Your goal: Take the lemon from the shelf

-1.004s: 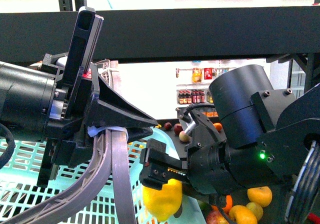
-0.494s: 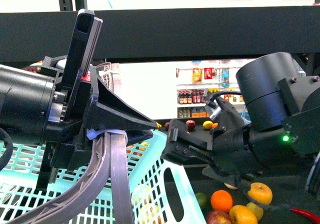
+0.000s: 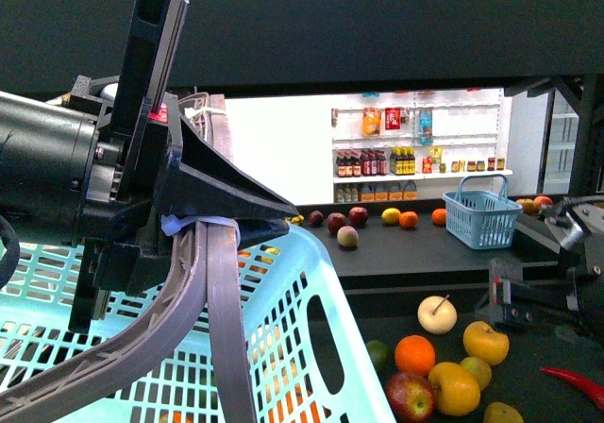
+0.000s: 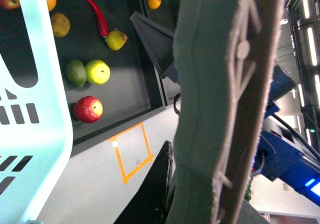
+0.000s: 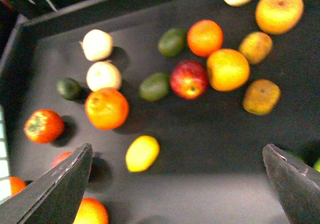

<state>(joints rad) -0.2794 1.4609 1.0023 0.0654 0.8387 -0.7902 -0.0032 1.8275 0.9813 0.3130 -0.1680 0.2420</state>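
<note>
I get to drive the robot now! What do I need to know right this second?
Left end effector: shut on the grey handle of the turquoise basket, holding it up.
Right end effector: open and empty over the shelf, where a lemon lies untouched.
Done: a second ago it held another lemon above the basket.
Left: probably lower, grip the shelf lemon and lift it.

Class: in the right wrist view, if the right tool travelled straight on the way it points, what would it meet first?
The right tool would probably meet the bare black shelf first, landing close beside the lemon. Depth is unclear, so it might touch the lemon.
</note>
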